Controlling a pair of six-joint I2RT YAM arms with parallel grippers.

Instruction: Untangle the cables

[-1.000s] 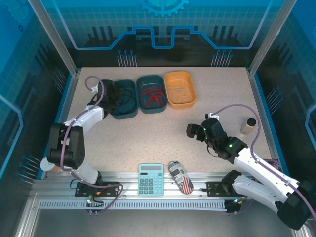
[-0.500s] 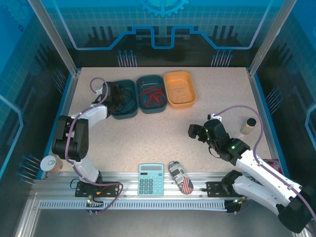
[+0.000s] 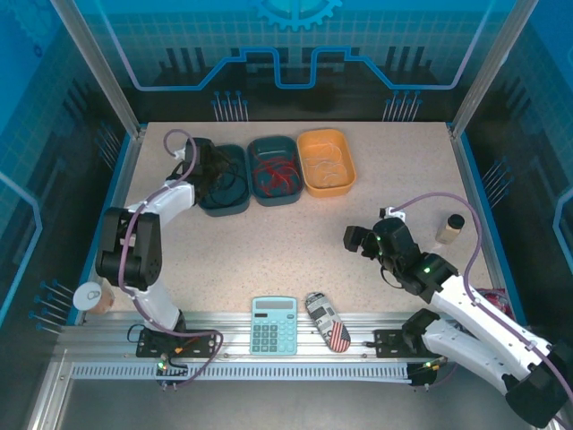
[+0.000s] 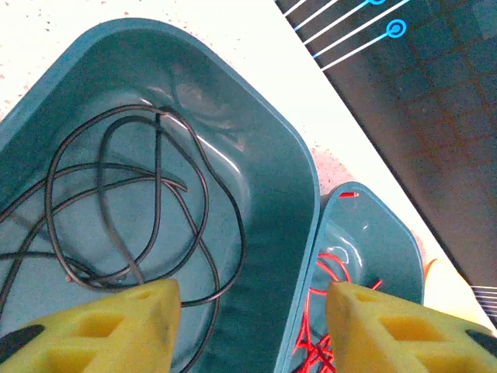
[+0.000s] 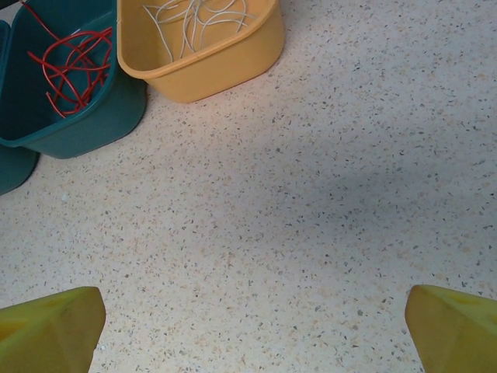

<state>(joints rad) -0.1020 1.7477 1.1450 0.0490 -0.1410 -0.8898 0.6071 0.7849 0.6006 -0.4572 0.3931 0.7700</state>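
Black cables [image 4: 155, 194] lie looped in the left teal bin [image 4: 272, 155], also seen from above as the black cables [image 3: 226, 184]. Red cables [image 4: 335, 273] sit in the middle teal bin [image 3: 274, 195]. Pale cables [image 5: 198, 15] rest in the orange bin [image 5: 210, 66]. My left gripper [image 4: 252, 326] hangs open above the left teal bin, nothing between its yellow fingertips [image 4: 101, 326]. From above, the left gripper [image 3: 208, 170] is over the left bin. My right gripper [image 5: 252, 334] stands open over bare tabletop, seen from above as the right gripper [image 3: 363, 238].
A teal calculator [image 3: 273, 325] and a flag-patterned case [image 3: 328, 321] lie at the near edge. A small bottle [image 3: 450, 228] stands at the right, and a cup [image 3: 89, 296] sits off the table's left side. Speckled tabletop [image 3: 269, 251] stretches between the arms.
The left gripper's jaws have parted from shut to open over the left teal bin, and it shifted slightly to the right. The right arm drifted slightly to the right.
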